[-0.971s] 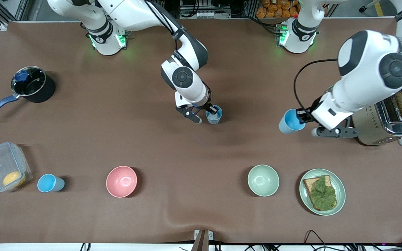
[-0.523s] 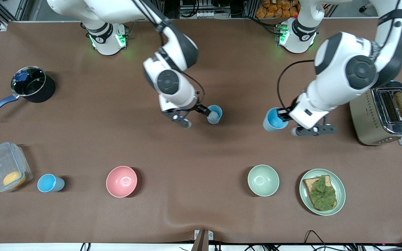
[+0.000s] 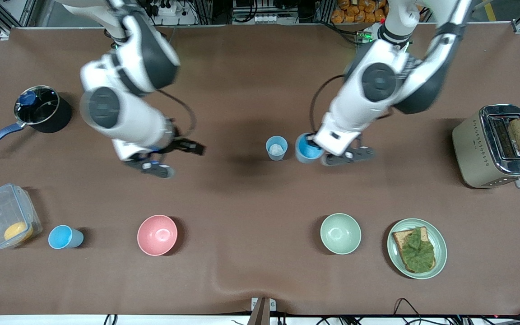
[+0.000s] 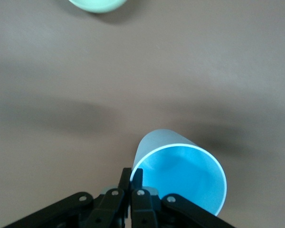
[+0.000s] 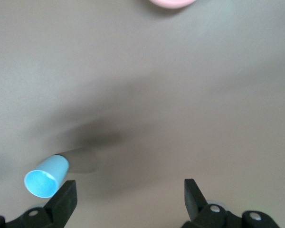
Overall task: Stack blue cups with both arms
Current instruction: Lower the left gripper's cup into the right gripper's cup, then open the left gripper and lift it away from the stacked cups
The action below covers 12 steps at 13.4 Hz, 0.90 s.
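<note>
A pale blue cup (image 3: pixel 276 147) stands upright by itself mid-table; the right wrist view also catches this cup (image 5: pixel 45 178) off to one side. My left gripper (image 3: pixel 318 147) is shut on the rim of a brighter blue cup (image 3: pixel 308 149), held mouth up just beside the pale one, toward the left arm's end. In the left wrist view the gripper (image 4: pixel 132 174) pinches the wall of that cup (image 4: pixel 180 178). My right gripper (image 3: pixel 175 158) hangs open and empty over bare table toward the right arm's end (image 5: pixel 130 187). Another blue cup (image 3: pixel 65 237) stands beside the plastic container.
A pink bowl (image 3: pixel 157 234), a pale green bowl (image 3: pixel 340 233) and a plate with topped toast (image 3: pixel 417 248) lie nearer the front camera. A clear container (image 3: pixel 5 221) and a blue-handled pot (image 3: pixel 41 110) are at the right arm's end, a toaster (image 3: pixel 494 146) at the left arm's end.
My right gripper opened, let go of the pale cup and drew away toward the right arm's end. My left arm carried its blue cup across until it hung next to the pale cup.
</note>
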{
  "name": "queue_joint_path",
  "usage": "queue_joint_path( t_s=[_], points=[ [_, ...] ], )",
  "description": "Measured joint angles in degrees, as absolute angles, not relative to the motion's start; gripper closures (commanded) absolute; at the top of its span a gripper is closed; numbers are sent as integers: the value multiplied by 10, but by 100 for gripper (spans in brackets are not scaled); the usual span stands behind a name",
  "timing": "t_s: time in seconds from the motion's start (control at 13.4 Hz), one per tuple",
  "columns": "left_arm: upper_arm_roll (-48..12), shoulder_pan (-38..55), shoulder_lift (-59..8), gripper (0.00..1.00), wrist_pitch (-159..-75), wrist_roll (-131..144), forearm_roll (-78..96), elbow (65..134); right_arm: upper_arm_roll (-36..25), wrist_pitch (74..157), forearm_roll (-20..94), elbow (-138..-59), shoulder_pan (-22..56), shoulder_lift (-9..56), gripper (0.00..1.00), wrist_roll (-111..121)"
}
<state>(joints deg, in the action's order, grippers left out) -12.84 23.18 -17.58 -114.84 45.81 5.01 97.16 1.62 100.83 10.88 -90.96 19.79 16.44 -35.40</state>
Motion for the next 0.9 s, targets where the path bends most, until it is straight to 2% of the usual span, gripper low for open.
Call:
queue_joint_path(
  t_s=[0.45,0.9],
  points=[
    [-128,311,-244,100,-1203,564,50,973,16,976,80,-983,67,67,0,-184],
    [-127,314,-254,100,-1223,568,38,1003,16,967,73,-969,-9,45,0,-130]
  ],
)
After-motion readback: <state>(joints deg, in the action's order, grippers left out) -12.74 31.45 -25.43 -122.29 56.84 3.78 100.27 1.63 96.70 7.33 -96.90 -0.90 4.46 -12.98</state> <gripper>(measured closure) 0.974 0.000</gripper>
